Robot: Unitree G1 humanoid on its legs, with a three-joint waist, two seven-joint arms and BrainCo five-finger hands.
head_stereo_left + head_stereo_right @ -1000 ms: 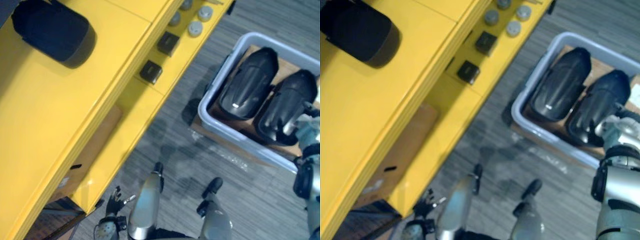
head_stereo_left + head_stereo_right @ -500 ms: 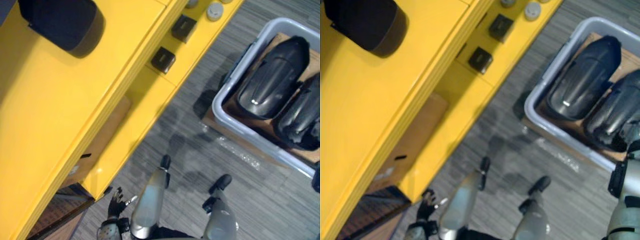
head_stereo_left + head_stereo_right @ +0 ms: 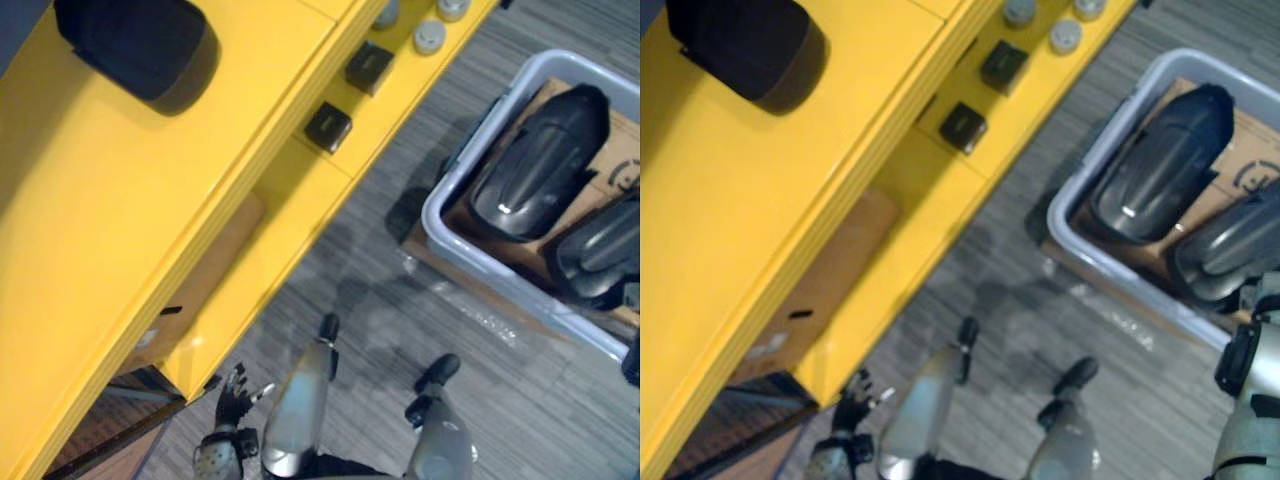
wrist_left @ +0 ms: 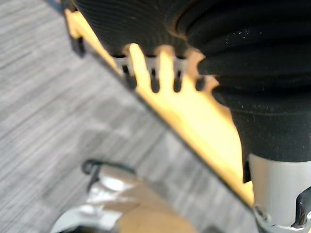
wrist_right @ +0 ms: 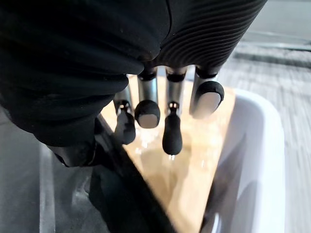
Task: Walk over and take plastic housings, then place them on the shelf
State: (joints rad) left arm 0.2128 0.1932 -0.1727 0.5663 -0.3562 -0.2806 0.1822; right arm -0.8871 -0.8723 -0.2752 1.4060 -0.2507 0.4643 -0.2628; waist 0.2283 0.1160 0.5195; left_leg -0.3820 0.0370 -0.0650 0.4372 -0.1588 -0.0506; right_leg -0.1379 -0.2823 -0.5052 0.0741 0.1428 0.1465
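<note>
Left eye view: one dark housing (image 3: 135, 45) already lies on top of the yellow shelf (image 3: 120, 230). A glossy black housing (image 3: 540, 165) and a second housing (image 3: 600, 262) lie side by side in the grey bin (image 3: 436, 225) on the floor, so the job looks partly done.

Right eye view: the left hand (image 3: 852, 408) hangs low beside the shelf.

Left wrist view: its fingers (image 4: 154, 80) are straight and empty.

Right wrist view: the right hand (image 5: 147, 102) hovers over the bin with its fingers closing around a black housing, above the cardboard (image 5: 194, 160) lining.

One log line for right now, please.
stage: at grey bin | right hand: closing, over bin, around one of two plastic housings | left hand: open, near yellow shelf | held: one plastic housing
</note>
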